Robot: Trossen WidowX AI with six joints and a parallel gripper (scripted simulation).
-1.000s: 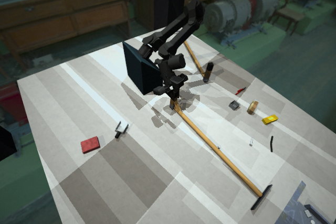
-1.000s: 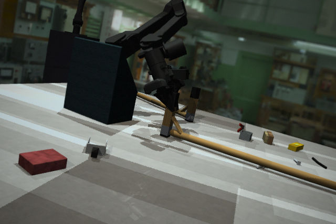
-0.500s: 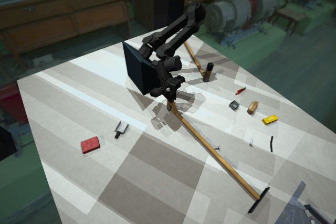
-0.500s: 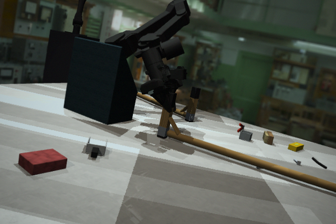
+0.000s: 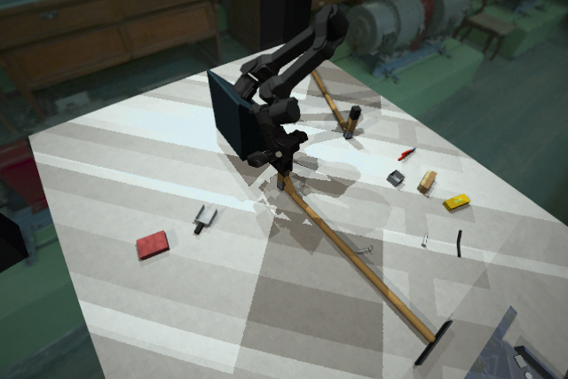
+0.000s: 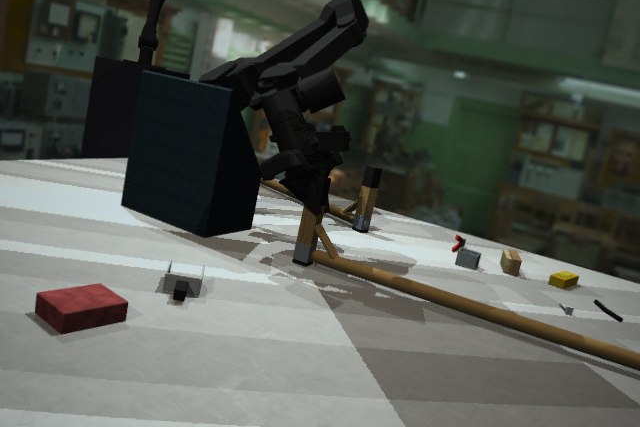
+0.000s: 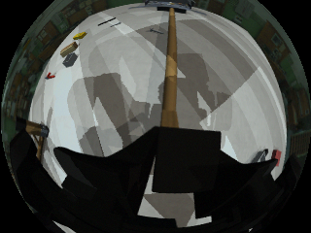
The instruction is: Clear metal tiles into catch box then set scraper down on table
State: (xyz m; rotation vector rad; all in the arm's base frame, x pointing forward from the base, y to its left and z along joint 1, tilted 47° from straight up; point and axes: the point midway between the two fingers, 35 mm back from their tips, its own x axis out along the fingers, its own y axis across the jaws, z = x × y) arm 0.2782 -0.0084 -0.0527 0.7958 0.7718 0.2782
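Pincer (image 5: 284, 174) (image 6: 316, 206) (image 7: 173, 132) is clamped on the upright wooden grip of the scraper (image 5: 339, 240) (image 6: 465, 306) (image 7: 170, 73), whose foot has a grey collar with a dark underside. A slanting wooden brace joins grip to shaft. Outward from there runs the long, round, honey-brown shaft, low over the table (image 5: 183, 301) (image 6: 206, 370) (image 7: 253, 58), to a thin black crosswise blade (image 5: 425, 352) (image 7: 162, 8), just beside the blue-grey bench plate (image 5: 485, 356) (image 7: 187, 4).
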